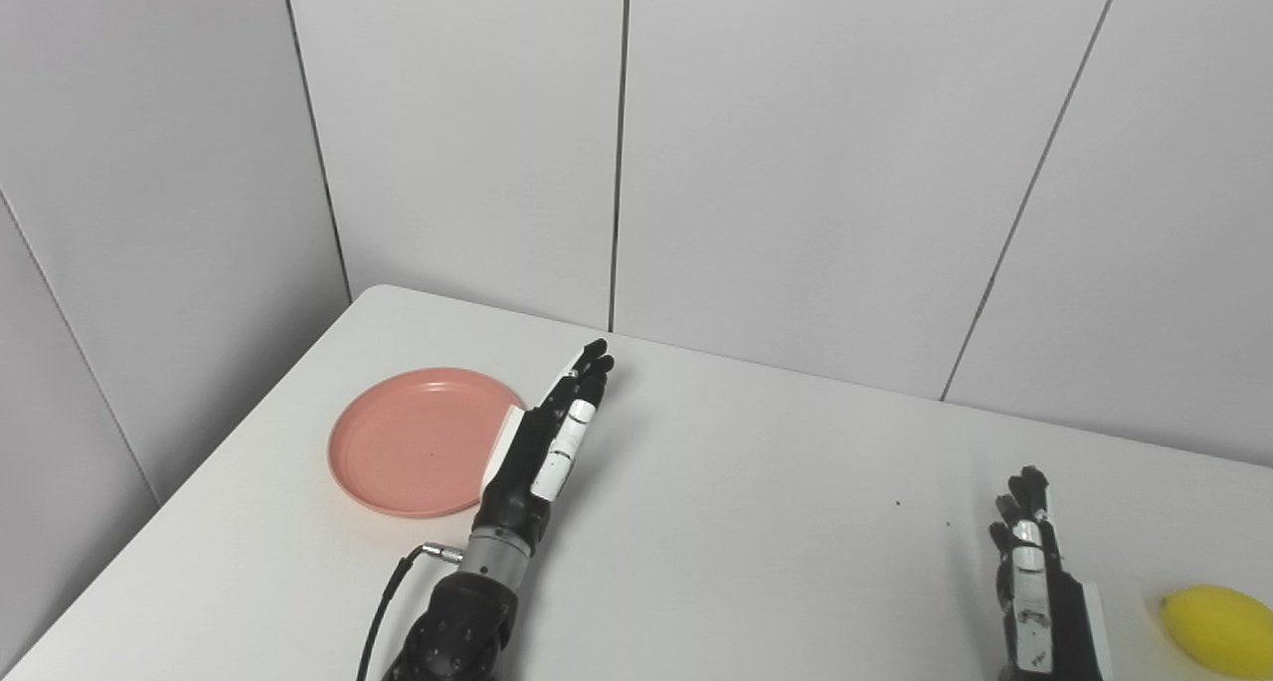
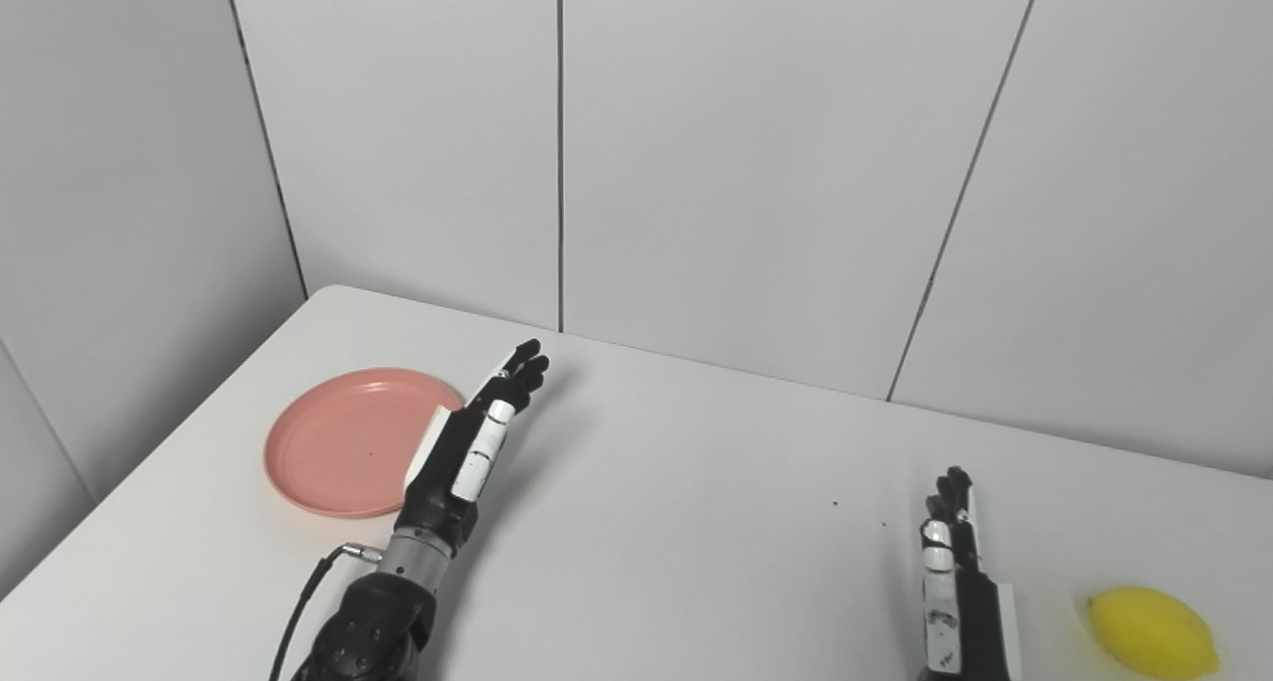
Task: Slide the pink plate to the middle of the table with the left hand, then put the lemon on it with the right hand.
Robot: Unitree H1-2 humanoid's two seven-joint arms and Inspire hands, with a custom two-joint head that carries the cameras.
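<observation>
One pink plate (image 1: 413, 442), one lemon (image 2: 1152, 631), two hands.

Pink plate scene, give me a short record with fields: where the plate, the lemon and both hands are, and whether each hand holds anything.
pink plate: empty, at the table's left side
lemon: on the white table, at its right side, off the plate
left hand: open, fingers straight, beside the plate's right rim, overlapping it in view
right hand: open, holds nothing, left of the lemon and apart from it

Left hand (image 1: 545, 440) open beside pink plate (image 1: 418, 442) — lemon (image 1: 1221, 628) far right
</observation>
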